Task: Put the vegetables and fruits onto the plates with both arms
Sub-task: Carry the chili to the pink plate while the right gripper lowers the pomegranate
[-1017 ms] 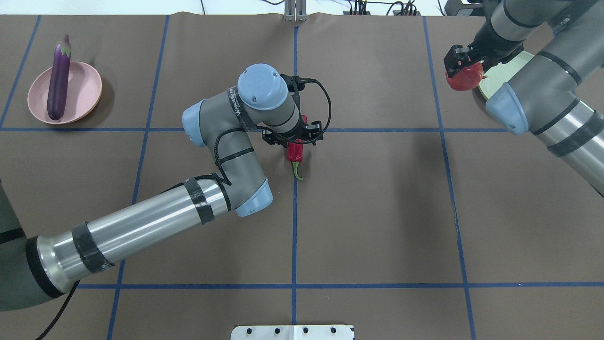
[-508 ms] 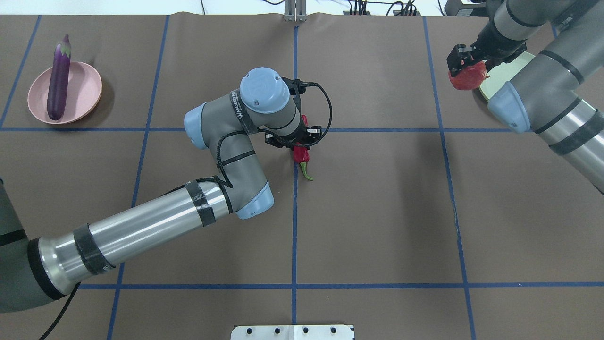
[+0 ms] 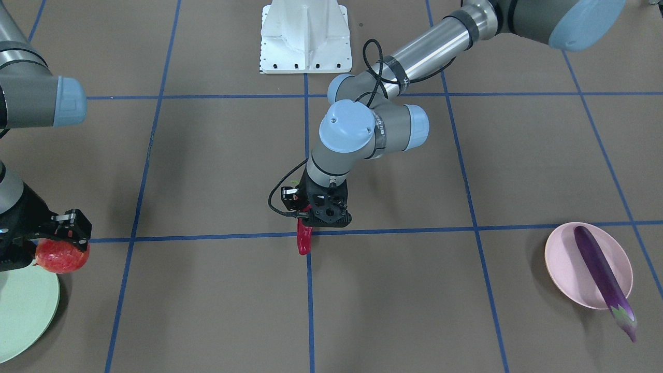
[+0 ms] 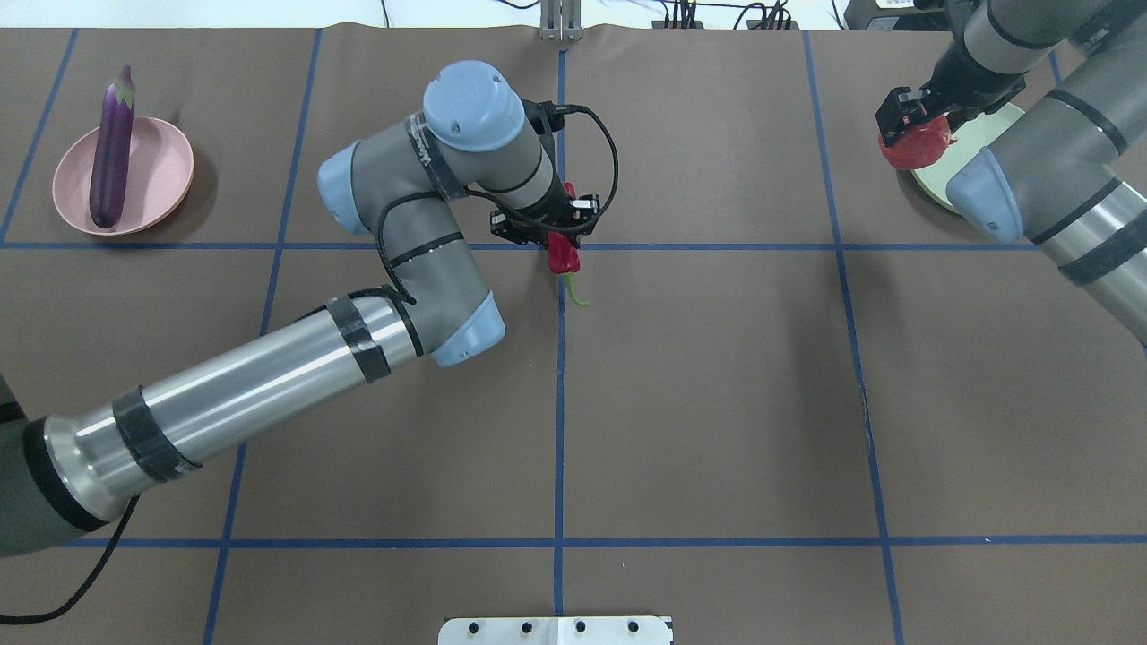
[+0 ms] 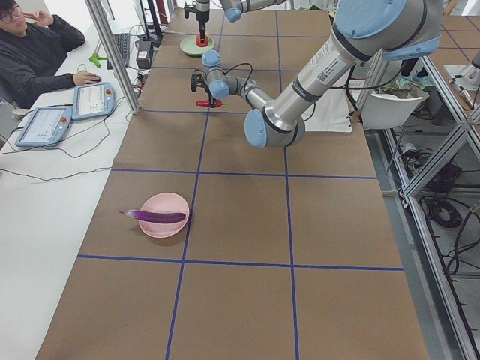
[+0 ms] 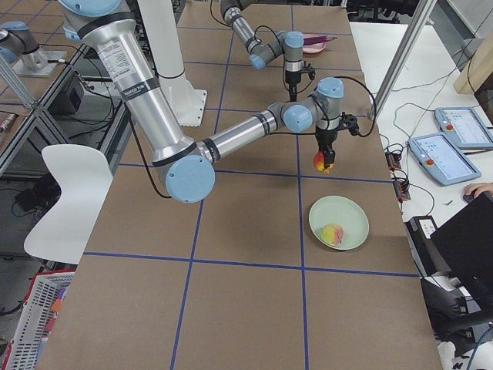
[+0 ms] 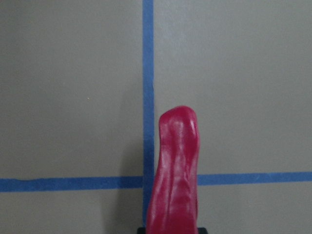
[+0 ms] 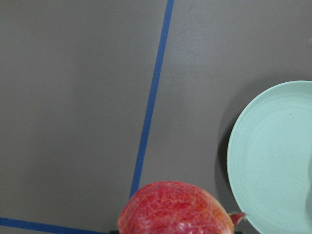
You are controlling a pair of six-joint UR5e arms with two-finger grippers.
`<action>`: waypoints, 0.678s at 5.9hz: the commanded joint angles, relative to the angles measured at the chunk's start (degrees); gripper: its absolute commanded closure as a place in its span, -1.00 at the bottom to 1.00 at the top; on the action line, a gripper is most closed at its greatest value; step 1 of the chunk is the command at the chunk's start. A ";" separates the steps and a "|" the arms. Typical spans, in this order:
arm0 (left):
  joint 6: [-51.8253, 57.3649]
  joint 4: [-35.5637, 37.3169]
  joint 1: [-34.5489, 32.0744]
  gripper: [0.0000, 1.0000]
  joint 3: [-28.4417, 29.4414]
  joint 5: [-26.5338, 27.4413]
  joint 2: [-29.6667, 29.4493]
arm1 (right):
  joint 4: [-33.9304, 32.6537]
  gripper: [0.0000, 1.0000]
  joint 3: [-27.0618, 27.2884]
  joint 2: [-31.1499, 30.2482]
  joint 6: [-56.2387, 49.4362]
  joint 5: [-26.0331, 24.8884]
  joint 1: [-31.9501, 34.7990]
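My left gripper (image 4: 548,235) is shut on the red chili pepper (image 4: 563,258), which hangs above the table's centre line with its green stem toward the robot. The pepper (image 7: 176,170) fills the lower left wrist view. My right gripper (image 4: 914,121) is shut on the red pomegranate-like fruit (image 4: 916,148), held just beside the rim of the mint green plate (image 4: 932,184). A peach (image 6: 333,233) lies on that plate (image 6: 343,212). The purple eggplant (image 4: 112,152) rests across the pink plate (image 4: 161,170) at the far left.
The white base block (image 4: 556,630) sits at the table's near edge. Blue tape lines cross the brown table. In the exterior left view a person (image 5: 30,52) sits at a side desk with tablets (image 5: 90,101).
The left gripper has raised the chili pepper and carried it farther from the robot and slightly left. The right gripper has moved the pomegranate-like fruit right, toward the green plate.
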 commanded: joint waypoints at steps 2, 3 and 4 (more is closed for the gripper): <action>0.52 2.91 -11.44 1.00 -0.76 -9.64 2.14 | 14.62 1.00 -13.12 -0.37 -3.53 -0.30 1.34; 5.83 4.65 -15.66 1.00 -0.85 -12.28 3.37 | 15.99 1.00 -15.09 -1.59 -6.32 -0.73 1.35; 14.76 8.58 -19.97 1.00 -1.98 -14.05 6.17 | 15.92 1.00 -15.46 -3.43 -11.13 -1.08 3.17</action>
